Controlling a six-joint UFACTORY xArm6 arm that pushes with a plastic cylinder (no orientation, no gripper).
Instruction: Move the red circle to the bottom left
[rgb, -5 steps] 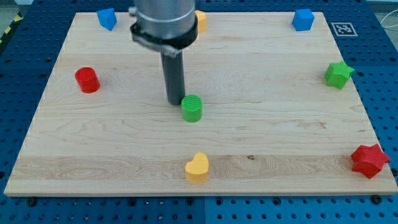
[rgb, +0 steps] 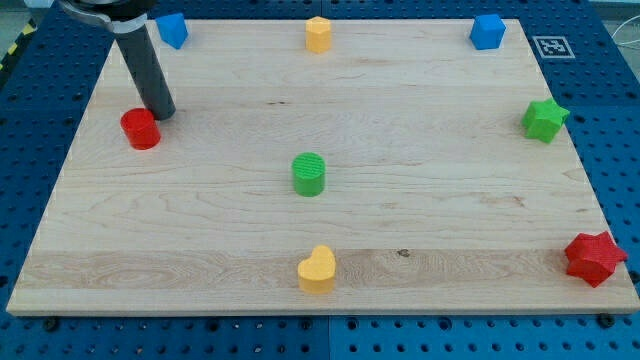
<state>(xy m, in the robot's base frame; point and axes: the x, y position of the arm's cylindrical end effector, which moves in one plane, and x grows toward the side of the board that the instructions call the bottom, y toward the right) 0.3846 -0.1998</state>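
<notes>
The red circle (rgb: 140, 129) is a short red cylinder on the wooden board (rgb: 420, 200), near the board's left edge in the upper half of the view. My tip (rgb: 162, 113) rests on the board just above and to the right of the red circle, touching it or nearly so. The dark rod rises from there toward the view's top left.
A green cylinder (rgb: 309, 174) sits mid-board. A yellow heart (rgb: 318, 269) lies at the bottom middle. A yellow block (rgb: 318, 34) is at the top middle, blue blocks at the top left (rgb: 173, 29) and top right (rgb: 487, 31). A green star (rgb: 544, 120) and red star (rgb: 593, 258) stand at the right.
My tip has moved left and slightly up, from beside the green cylinder to the red circle's upper right. No block has moved.
</notes>
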